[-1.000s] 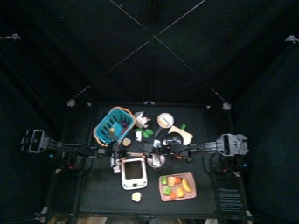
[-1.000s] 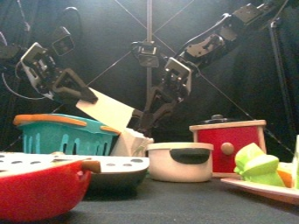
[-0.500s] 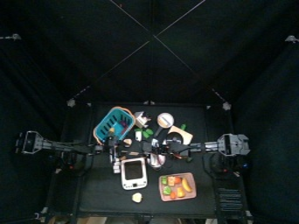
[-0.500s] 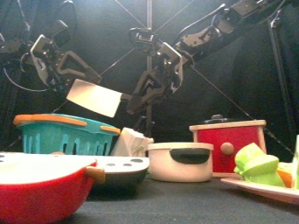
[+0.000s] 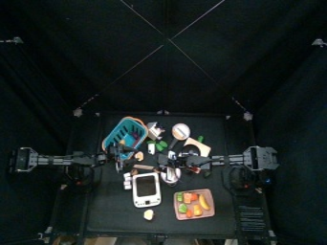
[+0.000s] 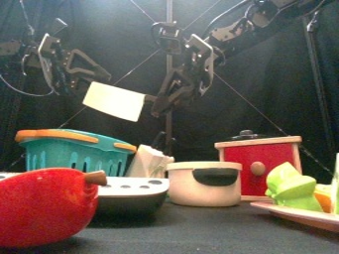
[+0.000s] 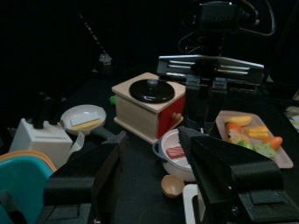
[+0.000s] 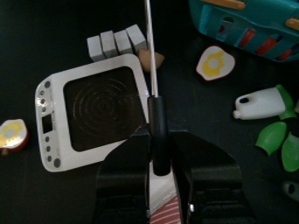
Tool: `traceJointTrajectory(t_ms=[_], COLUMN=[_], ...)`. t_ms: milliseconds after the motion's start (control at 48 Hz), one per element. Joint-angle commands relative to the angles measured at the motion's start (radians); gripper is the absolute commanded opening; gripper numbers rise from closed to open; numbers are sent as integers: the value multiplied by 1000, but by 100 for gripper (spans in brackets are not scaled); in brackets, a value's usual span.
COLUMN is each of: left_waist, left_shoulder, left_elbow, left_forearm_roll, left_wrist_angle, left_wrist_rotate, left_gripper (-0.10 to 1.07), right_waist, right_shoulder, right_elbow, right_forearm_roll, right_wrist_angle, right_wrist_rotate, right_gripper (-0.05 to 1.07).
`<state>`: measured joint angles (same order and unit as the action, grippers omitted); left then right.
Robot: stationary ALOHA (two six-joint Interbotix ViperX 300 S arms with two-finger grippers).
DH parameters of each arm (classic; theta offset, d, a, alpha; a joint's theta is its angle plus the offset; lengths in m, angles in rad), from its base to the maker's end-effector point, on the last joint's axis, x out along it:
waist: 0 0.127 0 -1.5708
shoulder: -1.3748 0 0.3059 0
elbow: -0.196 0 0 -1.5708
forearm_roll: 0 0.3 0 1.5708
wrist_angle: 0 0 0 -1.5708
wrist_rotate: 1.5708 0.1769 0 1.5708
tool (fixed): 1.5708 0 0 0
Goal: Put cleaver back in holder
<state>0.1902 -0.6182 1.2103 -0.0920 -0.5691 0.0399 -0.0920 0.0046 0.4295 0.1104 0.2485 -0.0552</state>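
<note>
The cleaver, a cream rectangular blade on a dark handle, hangs in the air over the table, beside the teal basket. My right gripper is shut on its handle. In the right wrist view the cleaver runs edge-on away from the jaws, towards my left gripper. Seen from the front, the holder is a pale block standing on the table behind the white pot, below and to the right of the blade. My left gripper is open and holds nothing, drawn back on the left side.
A teal basket stands left of the holder. A red wooden box with a black knob and a white pot are at the middle right. A white scale lies under the cleaver. A red toy fruit half and a vegetable plate fill the front.
My left gripper opened and pulled back to the left. My right gripper lifted the cleaver higher, its blade turning more level.
</note>
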Motion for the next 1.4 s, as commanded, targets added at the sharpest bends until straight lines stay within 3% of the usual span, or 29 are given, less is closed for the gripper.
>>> traceJointTrajectory(t_ms=[0, 229, 500, 812, 917, 1062, 1375], left_waist=[17, 64, 127, 132, 130, 132, 132], left_shoulder=[-34, -109, -150, -207, -242, -279, -287], left_elbow=[-21, -63, -143, -87, -77, -55, -41], left_forearm_roll=[2, 2, 26, 103, 104, 103, 104], left_wrist_angle=[11, 109, 350, 387, 407, 419, 425], left_wrist_rotate=[-2, -2, 0, -2, -2, -3, -2], left_gripper=[86, 86, 86, 86, 86, 86, 86], right_waist=[-20, -74, -186, -313, -337, -357, -362], right_shoulder=[-64, -72, -48, -5, 15, 58, 178], right_elbow=[-38, -127, -281, -417, -469, -558, -796], right_forearm_roll=[20, 114, 230, 325, 310, 198, 84], right_wrist_angle=[38, 195, 400, 598, 661, 801, 1109], right_wrist_rotate=[2, 2, 5, 28, 110, 207, 262], right_gripper=[40, 40, 40, 40, 40, 40, 40])
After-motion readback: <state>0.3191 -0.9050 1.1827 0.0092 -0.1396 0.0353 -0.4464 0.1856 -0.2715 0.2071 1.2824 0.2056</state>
